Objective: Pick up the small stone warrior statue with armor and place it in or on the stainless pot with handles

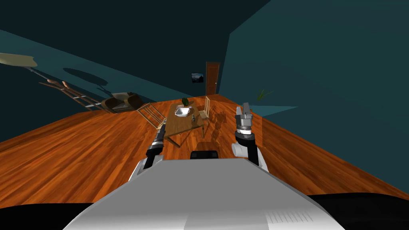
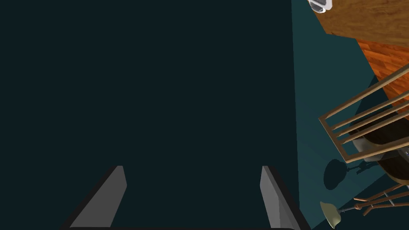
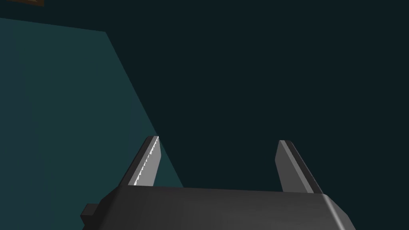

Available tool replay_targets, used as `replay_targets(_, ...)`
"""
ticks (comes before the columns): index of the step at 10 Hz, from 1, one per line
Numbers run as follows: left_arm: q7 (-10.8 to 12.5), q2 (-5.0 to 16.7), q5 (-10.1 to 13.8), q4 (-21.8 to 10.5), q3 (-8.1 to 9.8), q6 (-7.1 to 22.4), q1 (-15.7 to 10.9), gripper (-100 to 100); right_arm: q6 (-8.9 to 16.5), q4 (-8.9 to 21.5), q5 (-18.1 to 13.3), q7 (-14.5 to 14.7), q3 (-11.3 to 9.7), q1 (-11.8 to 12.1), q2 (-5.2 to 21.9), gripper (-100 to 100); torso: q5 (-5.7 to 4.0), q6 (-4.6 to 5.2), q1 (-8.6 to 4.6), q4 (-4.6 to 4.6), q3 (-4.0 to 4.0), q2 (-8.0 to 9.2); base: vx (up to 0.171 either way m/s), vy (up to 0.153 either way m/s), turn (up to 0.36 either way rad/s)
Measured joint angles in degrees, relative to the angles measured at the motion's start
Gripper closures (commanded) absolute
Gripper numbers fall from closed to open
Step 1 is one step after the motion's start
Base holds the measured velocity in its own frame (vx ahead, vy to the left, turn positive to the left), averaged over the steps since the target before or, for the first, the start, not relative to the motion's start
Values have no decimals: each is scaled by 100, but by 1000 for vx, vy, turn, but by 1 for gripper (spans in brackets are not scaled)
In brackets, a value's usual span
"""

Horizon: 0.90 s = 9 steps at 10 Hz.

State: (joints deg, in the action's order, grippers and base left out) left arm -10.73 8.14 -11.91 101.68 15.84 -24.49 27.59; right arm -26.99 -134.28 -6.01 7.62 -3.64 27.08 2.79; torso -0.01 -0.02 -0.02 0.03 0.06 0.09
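Far ahead stands a wooden table (image 1: 181, 127). On it sits a pale, shiny pot (image 1: 182, 112), and its rim (image 2: 320, 4) also shows at the table's corner in the left wrist view. A small dark figure (image 1: 194, 117), too small to make out, stands on the table to the right of the pot. A dark green round thing (image 1: 185, 101) lies behind the pot. My left gripper (image 1: 161, 127) (image 2: 191, 179) is held low before the table's near edge, open and empty. My right gripper (image 1: 244, 110) (image 3: 217, 143) is raised to the table's right, open and empty.
Wooden chairs stand on the table's left (image 1: 151, 115) (image 2: 359, 123) and right (image 1: 207, 110). An armchair (image 1: 122, 102) and a floor lamp (image 1: 18, 60) stand by the left wall. A brown door (image 1: 212, 78) is at the far end. Orange wooden floor (image 1: 80, 147) stretches around.
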Motion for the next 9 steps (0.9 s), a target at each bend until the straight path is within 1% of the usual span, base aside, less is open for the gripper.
replay_targets(2,-53,0,-220,-473,210,94,-121,-100,0,0,0,0,-1,0,0,0,-2,2,-11,0,1,1,-21,-70,-200)
replay_targets(3,-96,-44,-371,-741,323,145,-145,-100,0,0,0,0,-1,-1,-1,0,-4,3,-20,0,-1,-2,0,-57,-69)
replay_targets(4,-108,-52,-444,-766,358,239,-136,-100,0,0,0,0,0,0,0,0,-4,-1,-15,-1,-3,-6,12,-50,-125)
replay_targets(5,-97,-65,-552,-750,398,400,-86,-100,0,0,0,0,0,0,0,0,-3,1,-13,-2,-5,-10,21,-69,-234)
replay_targets(6,-86,-47,-692,-887,476,583,-139,-100,0,0,0,0,-1,0,0,0,-4,3,-17,-3,-8,-15,19,-63,-88)
replay_targets(7,-95,-63,-762,-1005,521,645,-163,-100,0,0,0,0,0,1,0,0,-4,-1,-16,-3,-8,-14,32,-72,-156)
replay_targets(8,-109,-72,-859,-1236,605,638,-192,-100,0,0,0,0,-1,0,0,0,-4,2,-18,-4,-10,-18,46,-93,-264)
replay_targets(9,-103,-64,-999,-1417,679,732,-227,-100,0,0,0,0,-1,0,0,0,-6,3,-25,-4,-13,-23,43,-68,-82)
